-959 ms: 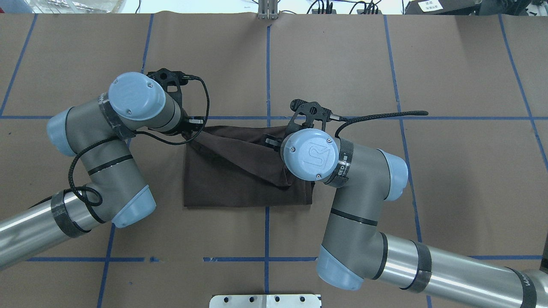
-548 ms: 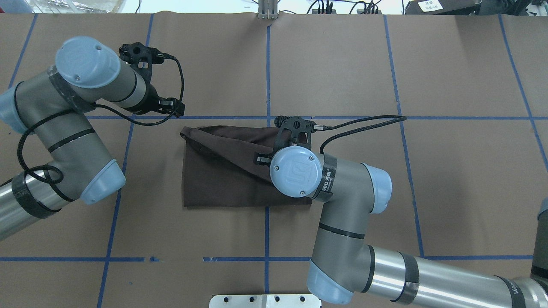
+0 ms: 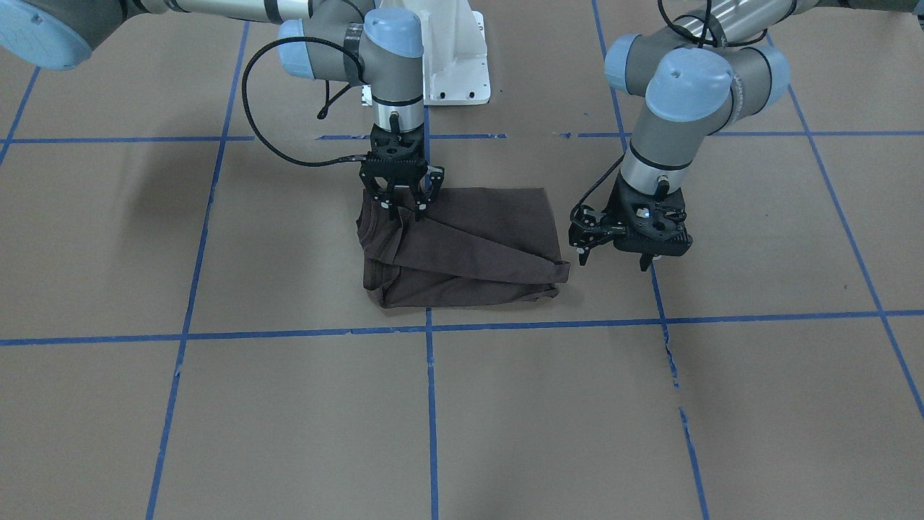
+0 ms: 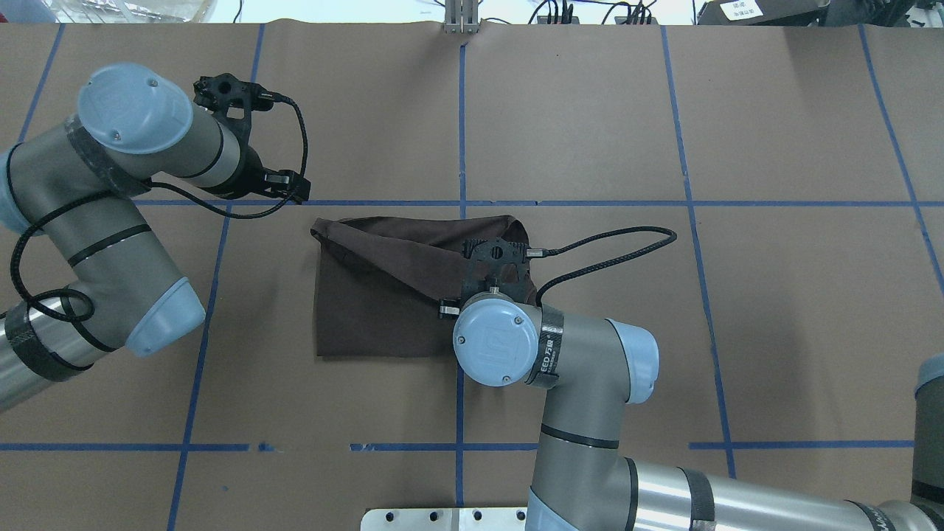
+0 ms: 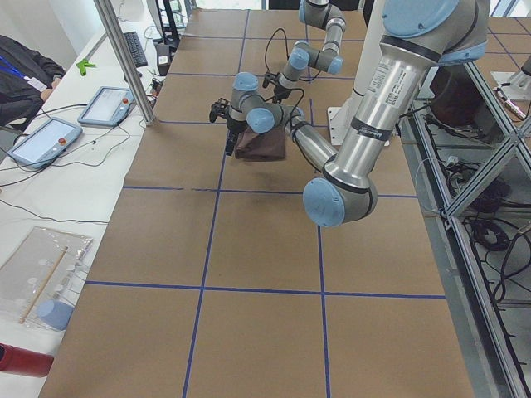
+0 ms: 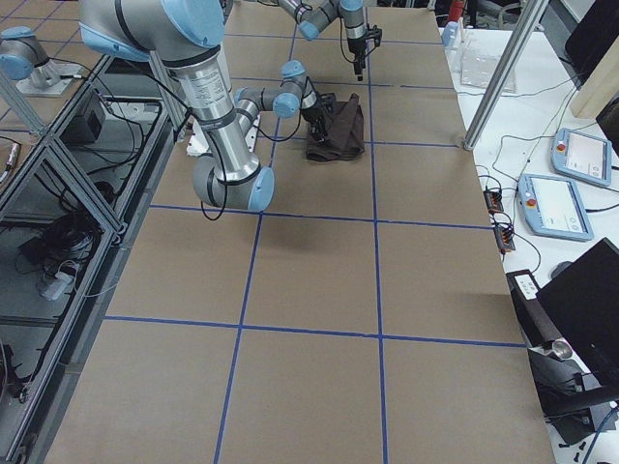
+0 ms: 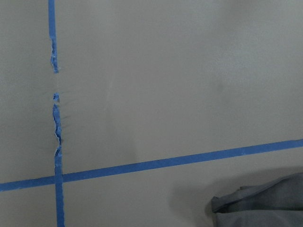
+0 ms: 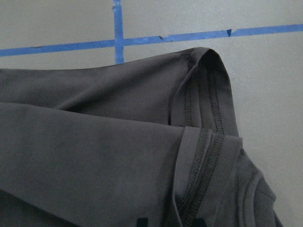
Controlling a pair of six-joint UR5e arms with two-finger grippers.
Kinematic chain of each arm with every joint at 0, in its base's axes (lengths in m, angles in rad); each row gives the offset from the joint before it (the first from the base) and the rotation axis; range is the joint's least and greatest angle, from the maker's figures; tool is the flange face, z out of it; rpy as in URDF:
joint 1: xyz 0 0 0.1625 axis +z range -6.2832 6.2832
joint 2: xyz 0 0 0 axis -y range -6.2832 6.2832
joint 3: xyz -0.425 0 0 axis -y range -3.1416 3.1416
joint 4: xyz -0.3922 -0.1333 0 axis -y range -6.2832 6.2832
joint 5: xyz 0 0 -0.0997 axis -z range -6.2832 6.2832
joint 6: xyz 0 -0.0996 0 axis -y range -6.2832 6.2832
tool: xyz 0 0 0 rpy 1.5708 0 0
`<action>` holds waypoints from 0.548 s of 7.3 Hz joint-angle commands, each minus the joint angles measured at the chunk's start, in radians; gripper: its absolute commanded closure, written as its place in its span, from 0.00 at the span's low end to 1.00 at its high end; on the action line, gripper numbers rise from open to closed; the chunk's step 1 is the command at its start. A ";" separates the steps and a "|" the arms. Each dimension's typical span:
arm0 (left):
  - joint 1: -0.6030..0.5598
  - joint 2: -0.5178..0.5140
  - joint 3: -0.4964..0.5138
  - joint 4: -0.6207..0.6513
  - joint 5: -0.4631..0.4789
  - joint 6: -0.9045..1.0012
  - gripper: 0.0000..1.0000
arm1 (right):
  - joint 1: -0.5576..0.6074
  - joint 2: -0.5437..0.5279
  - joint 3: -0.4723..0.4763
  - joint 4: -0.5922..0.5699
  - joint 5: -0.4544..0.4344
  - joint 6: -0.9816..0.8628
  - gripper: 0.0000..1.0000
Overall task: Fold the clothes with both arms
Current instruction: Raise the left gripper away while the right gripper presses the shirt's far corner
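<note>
"What takes up most of the room?"

"The table. It's covered in brown paper and squared off with blue tape. The dark brown T-shirt lies on it, folded to a rough rectangle, straddling one tape line."

"And the arms?"

"The right arm reaches over the T-shirt's right end. The left arm stands off to the T-shirt's left, clear of the cloth. A white pedestal sits behind the T-shirt, on the robot's side."

"What are the grippers doing?"

"The right gripper points down at the T-shirt's right end, near the edge closest to the robot. Its fingers are closing on a bunch of fabric that rises up to it. A slanting fold runs from there to the T-shirt's far left corner. The left gripper hangs over bare paper just beside the T-shirt's left edge, fingers spread, nothing between them."

"Any writing?"

"White letters 'EED' on a black band round the right arm's wrist, above the T-shirt's near edge. The rest of the word curls out of sight. The blue cap next to it carries a raised mark I can't read."

"Anything finer on the T-shirt?"

"In the right wrist view, double rows of stitching along a hem."
</note>
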 commanded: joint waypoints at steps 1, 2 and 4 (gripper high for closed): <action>0.000 0.001 -0.001 0.000 0.000 -0.001 0.00 | -0.008 -0.011 0.004 -0.025 -0.002 -0.003 0.63; 0.000 0.001 -0.001 0.000 0.000 -0.003 0.00 | -0.008 -0.011 0.014 -0.039 -0.002 -0.006 0.68; 0.003 0.001 -0.001 0.000 0.000 -0.041 0.00 | 0.015 -0.002 0.010 -0.050 -0.005 -0.008 1.00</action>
